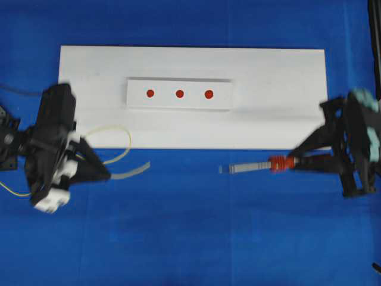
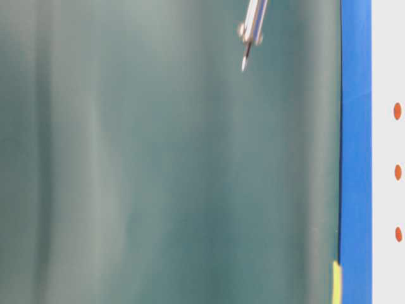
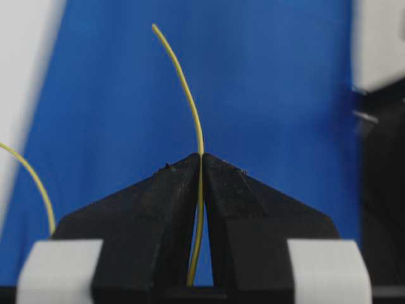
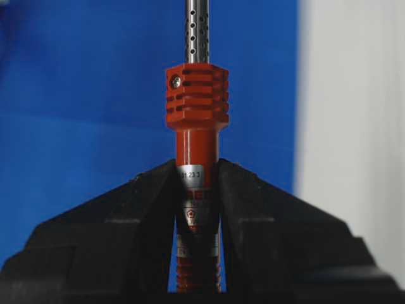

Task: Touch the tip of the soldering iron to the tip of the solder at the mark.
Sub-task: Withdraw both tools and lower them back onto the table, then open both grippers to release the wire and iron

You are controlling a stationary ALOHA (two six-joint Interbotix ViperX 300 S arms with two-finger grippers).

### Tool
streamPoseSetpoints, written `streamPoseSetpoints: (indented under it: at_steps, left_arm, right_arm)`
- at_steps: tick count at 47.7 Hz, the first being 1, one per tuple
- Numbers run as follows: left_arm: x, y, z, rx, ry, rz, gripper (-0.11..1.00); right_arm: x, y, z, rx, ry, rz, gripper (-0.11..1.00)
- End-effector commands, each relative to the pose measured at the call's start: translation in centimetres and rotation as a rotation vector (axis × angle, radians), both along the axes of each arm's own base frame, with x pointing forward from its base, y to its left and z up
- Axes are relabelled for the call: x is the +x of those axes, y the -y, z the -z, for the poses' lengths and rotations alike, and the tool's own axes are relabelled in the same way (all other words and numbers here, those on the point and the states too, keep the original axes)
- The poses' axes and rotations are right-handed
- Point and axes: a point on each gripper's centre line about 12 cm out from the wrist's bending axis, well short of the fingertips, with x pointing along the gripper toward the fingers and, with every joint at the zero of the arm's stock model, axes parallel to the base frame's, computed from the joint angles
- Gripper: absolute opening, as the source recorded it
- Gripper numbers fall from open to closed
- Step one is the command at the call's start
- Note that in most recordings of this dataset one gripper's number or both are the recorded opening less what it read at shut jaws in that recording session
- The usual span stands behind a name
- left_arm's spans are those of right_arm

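My left gripper is shut on the thin yellow solder. The wire's free end reaches right over the blue cloth, and a loop of it lies back over the board's front edge. My right gripper is shut on the red-orange handle of the soldering iron. Its silver shaft points left above the cloth, and its dark tip hangs free. Three red marks sit on a small white block. Both tips are well in front of them and far apart.
The small block rests on a long white board on blue cloth. In the table-level view the marks line the right edge and a yellow strip shows at the bottom. The white block stands at far right.
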Motion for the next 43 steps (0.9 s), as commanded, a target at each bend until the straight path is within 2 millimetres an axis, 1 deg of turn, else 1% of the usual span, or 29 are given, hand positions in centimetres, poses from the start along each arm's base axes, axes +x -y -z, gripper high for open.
streamPoseSetpoints:
  at_steps: [1,3,8,15,16,23,26,30,37,43]
  left_arm:
    - [-0.1,1.9,0.2,-0.014,0.036,0.064,0.02]
    - [-0.2,2.8,1.1,-0.014,0.036,0.092,0.02]
    - [-0.1,4.1,3.2,-0.014,0.032,0.132,0.02]
    - [0.9,5.8,6.3,-0.005,0.01,0.168,0.02]
    - [1.1,6.1,7.0,0.001,-0.004,0.174,0.02]
    - [1.8,7.9,10.3,0.035,-0.08,0.212,0.02]
    - [2.2,8.5,11.0,0.043,-0.095,0.222,0.02]
    - [2.5,8.7,11.7,0.051,-0.11,0.224,0.02]
    - [2.3,8.6,11.8,0.055,-0.117,0.224,0.02]
    - [2.2,8.5,12.0,0.058,-0.124,0.224,0.02]
  right_arm:
    - [0.9,-1.7,0.2,0.018,0.013,-0.045,0.06]
    - [1.3,-2.3,0.8,0.024,0.001,-0.057,0.06]
    - [2.2,-3.6,2.9,0.032,-0.044,-0.073,0.06]
    - [3.7,-5.5,6.1,0.028,-0.098,-0.091,0.06]
    - [3.9,-5.7,6.5,0.027,-0.101,-0.096,0.07]
    - [5.3,-7.1,8.7,0.008,-0.129,-0.114,0.06]
    - [5.6,-7.3,9.4,0.0,-0.146,-0.116,0.07]
    - [6.0,-7.5,10.4,-0.01,-0.171,-0.114,0.07]
    - [6.7,-7.9,11.8,-0.024,-0.204,-0.114,0.06]
    - [7.0,-8.2,12.3,-0.031,-0.216,-0.119,0.07]
